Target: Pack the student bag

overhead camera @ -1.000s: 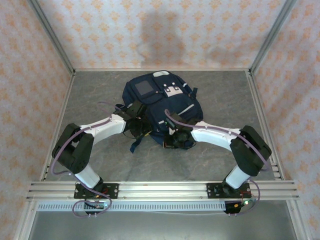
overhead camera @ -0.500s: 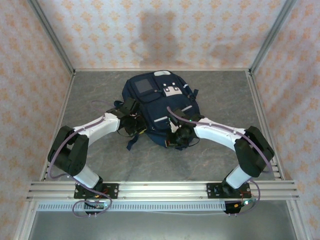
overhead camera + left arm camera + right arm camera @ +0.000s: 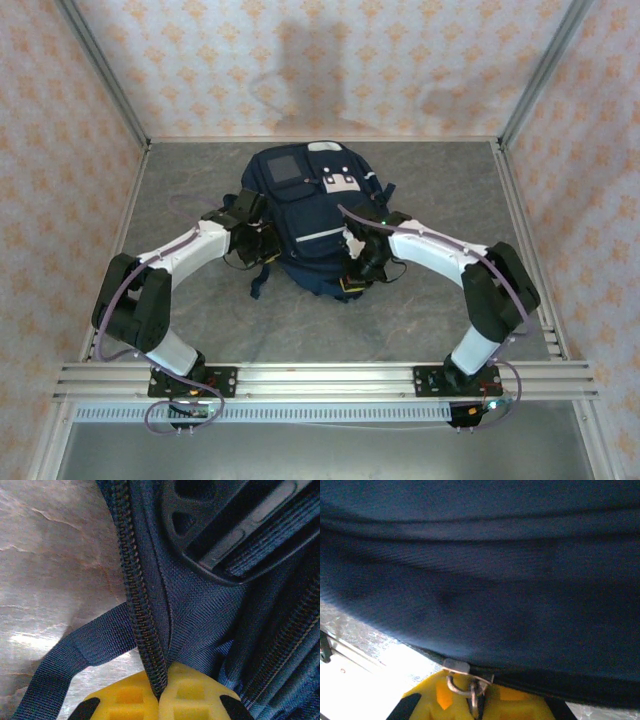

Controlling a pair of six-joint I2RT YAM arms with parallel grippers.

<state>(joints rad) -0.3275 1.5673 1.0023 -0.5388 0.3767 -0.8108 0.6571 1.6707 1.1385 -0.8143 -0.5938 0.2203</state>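
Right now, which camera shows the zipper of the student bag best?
Left wrist: the zipper teeth are sharp and close. Right wrist shows a metal slider, with blurred fabric. The top view shows the whole student bag, zipper too small.

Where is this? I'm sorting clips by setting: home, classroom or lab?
Probably a lab test cell, not a home: two robot arms bolted to an aluminium rail, patterned panels boxing in a grey table, one student bag.

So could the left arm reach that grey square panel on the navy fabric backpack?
Probably: the grey square panel lies uncovered close by, but the left claw is clamped on the navy backpack's zip edge.
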